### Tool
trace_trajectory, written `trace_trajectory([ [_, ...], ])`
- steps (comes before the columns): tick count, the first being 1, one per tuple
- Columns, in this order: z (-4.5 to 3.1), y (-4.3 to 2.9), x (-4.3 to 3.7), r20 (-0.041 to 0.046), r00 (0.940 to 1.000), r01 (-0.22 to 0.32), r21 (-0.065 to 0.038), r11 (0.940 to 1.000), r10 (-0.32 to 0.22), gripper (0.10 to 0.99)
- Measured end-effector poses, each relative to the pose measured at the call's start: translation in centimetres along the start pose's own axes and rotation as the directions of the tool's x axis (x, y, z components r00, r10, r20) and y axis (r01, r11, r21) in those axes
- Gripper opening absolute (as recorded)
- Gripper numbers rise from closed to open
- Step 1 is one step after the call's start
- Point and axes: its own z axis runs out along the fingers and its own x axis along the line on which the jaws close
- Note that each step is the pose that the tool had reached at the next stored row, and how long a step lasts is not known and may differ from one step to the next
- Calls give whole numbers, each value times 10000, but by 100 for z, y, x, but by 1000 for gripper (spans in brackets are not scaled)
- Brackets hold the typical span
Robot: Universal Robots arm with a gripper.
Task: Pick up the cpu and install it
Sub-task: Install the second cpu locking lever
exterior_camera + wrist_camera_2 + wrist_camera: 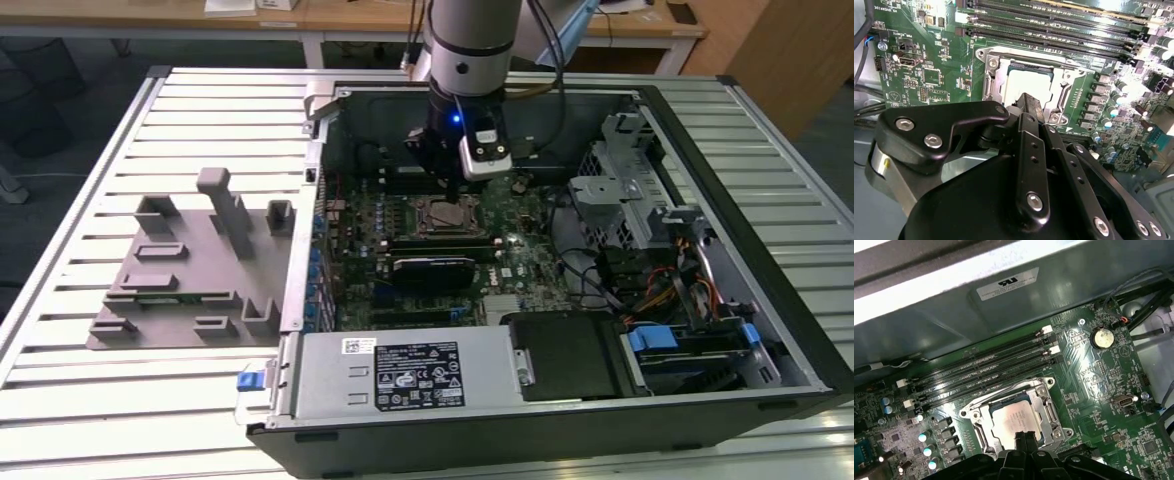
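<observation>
A: The cpu (1015,421) lies in the socket (1046,407) on the motherboard (929,75). What worries you?

B: A corner riding the socket frame would bend pins.

A: And the arm?

B: It hangs straight down above the socket; the end effector (1025,440) has its fingers pressed together, holding nothing.

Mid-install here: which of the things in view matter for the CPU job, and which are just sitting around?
Part of the job:
cpu, lying in the socket frame
gripper, fingers together just above the cpu
motherboard

Just lying about:
grey plastic fixture on the table
memory slots
coin battery
drive cage
</observation>
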Motion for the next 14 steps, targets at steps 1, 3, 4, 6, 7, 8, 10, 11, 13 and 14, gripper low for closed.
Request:
trace_trajectory([
  [1,0,-3,-1,0,10000,0,0,10000,0,106],
  [3,0,-10,-4,0,10000,0,1,10000,0,106],
  [4,0,-12,-5,0,10000,0,1,10000,0,106],
  [6,0,-17,-7,0,10000,0,0,10000,0,106],
  [7,-1,-19,-7,0,10000,0,2,10000,0,106],
  [8,-1,-22,-8,0,10000,0,1,10000,0,106],
  [10,-1,-26,-10,0,10000,0,1,10000,0,106],
  [11,-1,-28,-11,0,10000,0,0,10000,0,106],
  [13,-1,-29,-11,0,10000,-1,1,10000,1,106],
  [14,-1,-29,-11,0,10000,0,2,10000,0,106],
])
